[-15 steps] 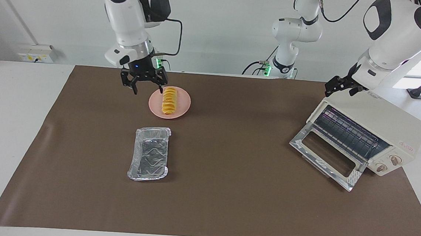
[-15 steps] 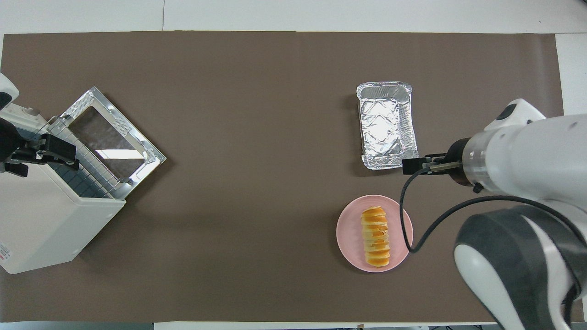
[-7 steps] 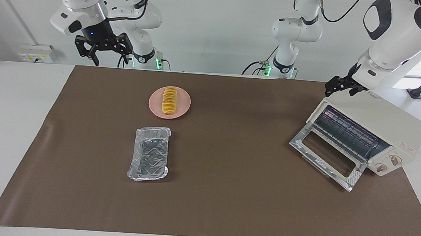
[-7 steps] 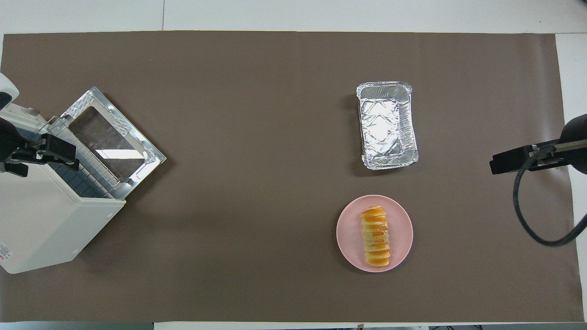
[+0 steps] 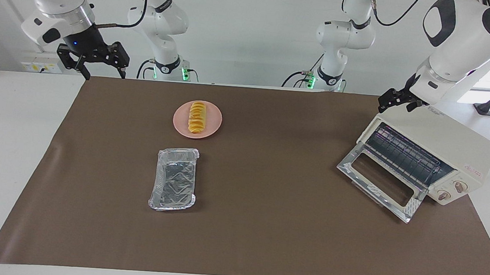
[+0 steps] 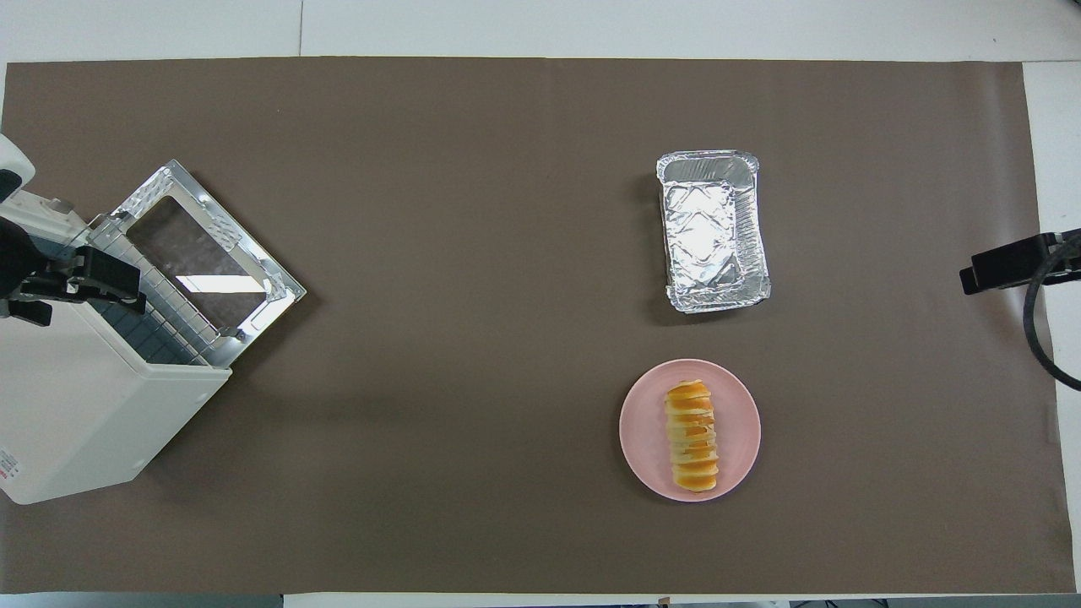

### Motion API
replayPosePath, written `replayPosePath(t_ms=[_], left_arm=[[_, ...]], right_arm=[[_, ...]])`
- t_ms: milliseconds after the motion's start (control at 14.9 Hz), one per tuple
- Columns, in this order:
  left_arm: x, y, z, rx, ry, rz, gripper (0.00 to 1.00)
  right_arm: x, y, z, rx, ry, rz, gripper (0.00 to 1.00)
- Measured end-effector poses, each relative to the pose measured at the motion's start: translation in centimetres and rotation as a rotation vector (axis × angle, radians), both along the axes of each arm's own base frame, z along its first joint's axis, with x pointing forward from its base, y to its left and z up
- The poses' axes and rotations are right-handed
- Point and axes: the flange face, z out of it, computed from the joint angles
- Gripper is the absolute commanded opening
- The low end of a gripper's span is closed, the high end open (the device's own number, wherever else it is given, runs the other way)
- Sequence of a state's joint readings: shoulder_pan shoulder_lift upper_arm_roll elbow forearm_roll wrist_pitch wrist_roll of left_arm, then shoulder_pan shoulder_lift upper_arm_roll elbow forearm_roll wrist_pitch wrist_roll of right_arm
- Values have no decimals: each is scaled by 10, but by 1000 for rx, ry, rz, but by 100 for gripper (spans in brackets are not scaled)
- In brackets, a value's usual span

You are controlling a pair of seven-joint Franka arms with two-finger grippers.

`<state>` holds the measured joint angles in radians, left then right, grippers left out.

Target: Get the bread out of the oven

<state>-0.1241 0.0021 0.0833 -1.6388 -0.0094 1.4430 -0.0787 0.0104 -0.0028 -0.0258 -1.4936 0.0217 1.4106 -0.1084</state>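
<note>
The bread (image 5: 197, 117) (image 6: 692, 435), a ridged golden-orange loaf, lies on a pink plate (image 5: 214, 122) (image 6: 646, 431), outside the oven. The cream-white oven (image 5: 443, 140) (image 6: 84, 405) stands at the left arm's end of the table. Its glass door (image 5: 377, 181) (image 6: 207, 249) hangs open and only the bare wire rack (image 5: 403, 155) shows inside. My right gripper (image 5: 105, 75) hangs open and empty over the mat's edge at the right arm's end, well apart from the plate. Open as well, my left gripper (image 5: 397, 106) (image 6: 67, 291) waits over the oven's top edge above the door opening.
An empty crinkled foil tray (image 5: 175, 179) (image 6: 714, 232) lies on the brown mat (image 5: 264, 225), farther from the robots than the plate. Two other robot arms stand at the table's edge nearest the robots.
My right gripper has risen from beside the plate and swung out to the right arm's end of the table, still open. The bread, the oven and the left arm have not moved.
</note>
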Motion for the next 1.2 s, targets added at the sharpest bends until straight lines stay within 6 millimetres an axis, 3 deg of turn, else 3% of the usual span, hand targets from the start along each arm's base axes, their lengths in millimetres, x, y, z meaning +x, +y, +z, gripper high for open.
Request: replayPosePath(t_ms=[468,937,1204], left_arm=[[0,0,0,0,0,0,100],[0,0,0,0,0,0,100],[0,0,0,0,0,0,100]], right_arm=[[0,-13,-3,-11,5,-22,100],[0,-11,-3,-23,5,-18,100],[1,-11,-14,-24,27,-17,100]])
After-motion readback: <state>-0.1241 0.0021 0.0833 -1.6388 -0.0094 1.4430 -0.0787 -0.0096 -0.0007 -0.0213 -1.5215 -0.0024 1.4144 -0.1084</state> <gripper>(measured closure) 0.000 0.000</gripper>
